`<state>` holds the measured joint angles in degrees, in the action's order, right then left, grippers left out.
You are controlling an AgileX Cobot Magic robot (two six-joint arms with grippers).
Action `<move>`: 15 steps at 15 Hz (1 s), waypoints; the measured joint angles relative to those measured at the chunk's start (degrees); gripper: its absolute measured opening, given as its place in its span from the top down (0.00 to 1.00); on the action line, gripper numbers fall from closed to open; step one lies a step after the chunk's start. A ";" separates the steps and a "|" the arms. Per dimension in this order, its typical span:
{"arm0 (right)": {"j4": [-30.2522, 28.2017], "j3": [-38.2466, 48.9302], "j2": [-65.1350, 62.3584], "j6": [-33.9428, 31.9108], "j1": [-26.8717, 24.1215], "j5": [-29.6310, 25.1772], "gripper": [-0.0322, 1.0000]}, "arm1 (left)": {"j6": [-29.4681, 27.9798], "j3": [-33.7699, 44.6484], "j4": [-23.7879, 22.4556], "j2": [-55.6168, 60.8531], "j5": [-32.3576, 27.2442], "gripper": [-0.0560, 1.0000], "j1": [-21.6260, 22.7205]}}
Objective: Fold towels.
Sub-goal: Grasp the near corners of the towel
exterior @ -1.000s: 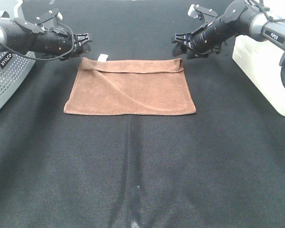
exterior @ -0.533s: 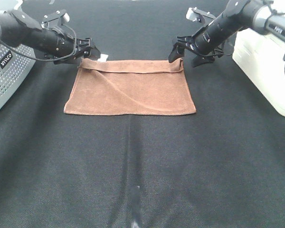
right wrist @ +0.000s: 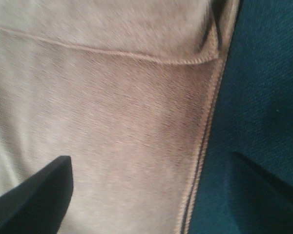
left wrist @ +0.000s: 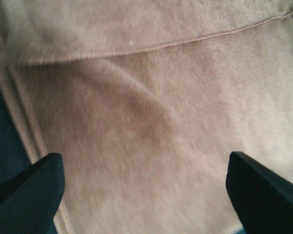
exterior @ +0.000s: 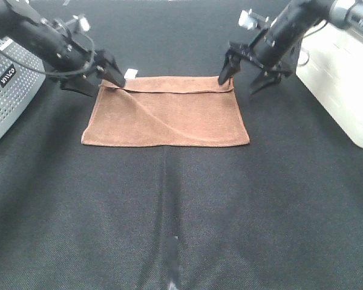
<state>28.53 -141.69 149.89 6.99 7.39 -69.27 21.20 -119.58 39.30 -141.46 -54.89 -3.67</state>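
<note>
There is one towel [exterior: 166, 112], reddish-brown, bearing one small white tag [exterior: 130, 74]. Two robot arms are in view, the left arm [exterior: 42, 42] and the right arm [exterior: 290, 27]. Each ends in one pair of jaws, which makes four dark fingers [exterior: 227, 67] in all. One black-covered worktop [exterior: 181, 211] lies beneath. At its sides stand one grey perforated housing [exterior: 3, 103] and one white housing [exterior: 339, 90].

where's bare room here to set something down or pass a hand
Widest: the black table in front of the towel. Narrower strips lie between towel and grey box, and towel and white box. Crowded at the towel's far corners, under the left gripper and right gripper.
</note>
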 joint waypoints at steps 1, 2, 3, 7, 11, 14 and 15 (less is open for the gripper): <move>0.00 0.00 -0.97 -0.57 0.00 0.00 0.21 | -2.41 0.00 -0.06 0.52 -1.95 0.14 0.34; 0.00 0.17 -2.18 -1.43 0.00 0.00 0.21 | -4.07 0.00 -0.69 0.86 -3.90 0.14 0.63; -0.40 1.38 -3.90 -1.78 0.00 0.00 0.22 | -5.96 0.00 -1.89 1.15 -5.44 0.14 0.63; -3.44 16.04 -11.52 -1.83 0.00 0.00 0.23 | -9.91 13.98 -3.27 8.37 -1.95 0.14 0.63; -5.50 27.10 -14.04 -1.60 0.00 -0.52 0.23 | -12.09 29.45 -5.79 14.50 6.76 0.14 2.23; -5.27 29.45 -14.04 -1.03 0.00 1.09 0.23 | -12.09 30.19 -5.67 14.67 8.88 0.14 2.46; -5.27 29.97 -14.04 -0.74 0.00 1.78 0.23 | -12.09 30.19 -5.39 14.67 9.45 0.14 2.35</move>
<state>23.26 -111.73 135.85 6.25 7.39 -67.49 9.11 -89.38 33.92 -126.80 -45.44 -1.32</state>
